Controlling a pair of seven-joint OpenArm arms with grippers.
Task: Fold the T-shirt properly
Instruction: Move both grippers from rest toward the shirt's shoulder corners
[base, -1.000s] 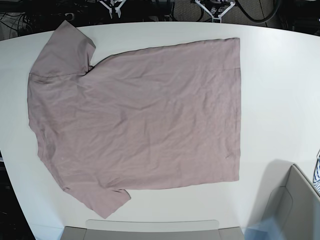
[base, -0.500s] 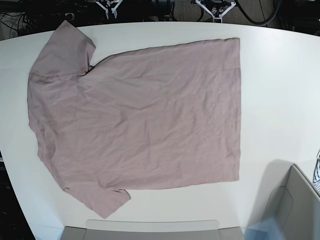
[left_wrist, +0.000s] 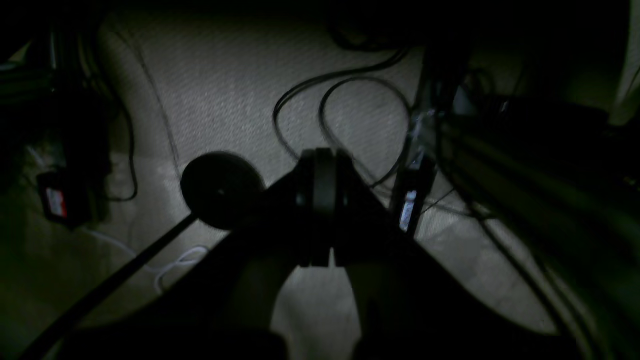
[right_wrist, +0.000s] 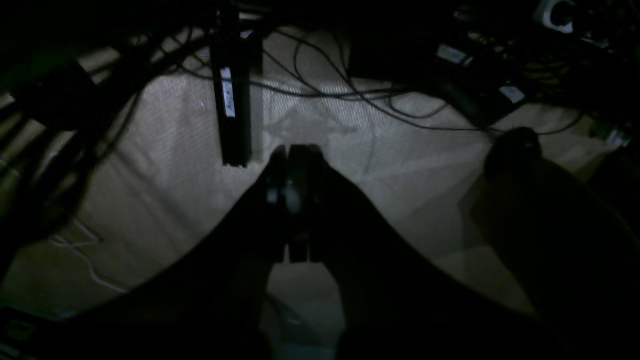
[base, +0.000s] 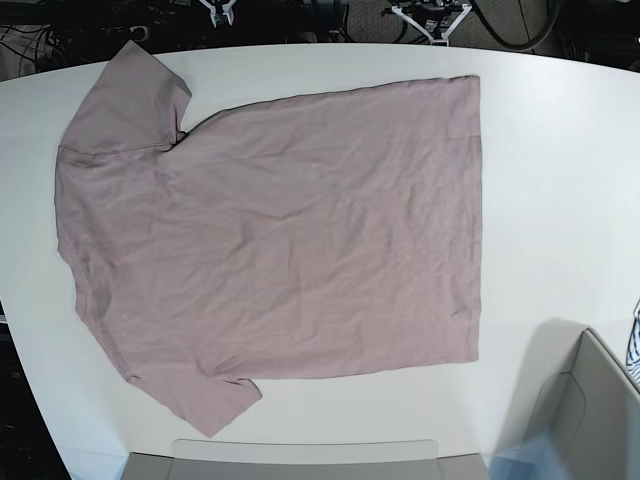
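The mauve-pink T-shirt (base: 280, 240) lies spread flat and slightly wrinkled on the white table (base: 560, 180), neck end to the left, hem to the right, with one sleeve at the far left and one at the near left. My left gripper (left_wrist: 320, 156) is shut and empty, hanging beyond the table's far edge over the dark floor; only its white tip shows in the base view (base: 432, 18). My right gripper (right_wrist: 295, 150) is likewise shut and empty over the floor, and it just shows in the base view (base: 222, 10). Neither touches the shirt.
A grey bin (base: 590, 410) stands at the near right corner, with a blue-and-white striped cloth (base: 634, 350) at the right edge. A pale tray (base: 300, 455) lies along the near edge. Cables (left_wrist: 350, 100) and a black post (right_wrist: 231, 95) are on the floor beneath the grippers.
The right gripper tip has drawn back slightly past the table's far edge in the base view. The T-shirt has not moved.
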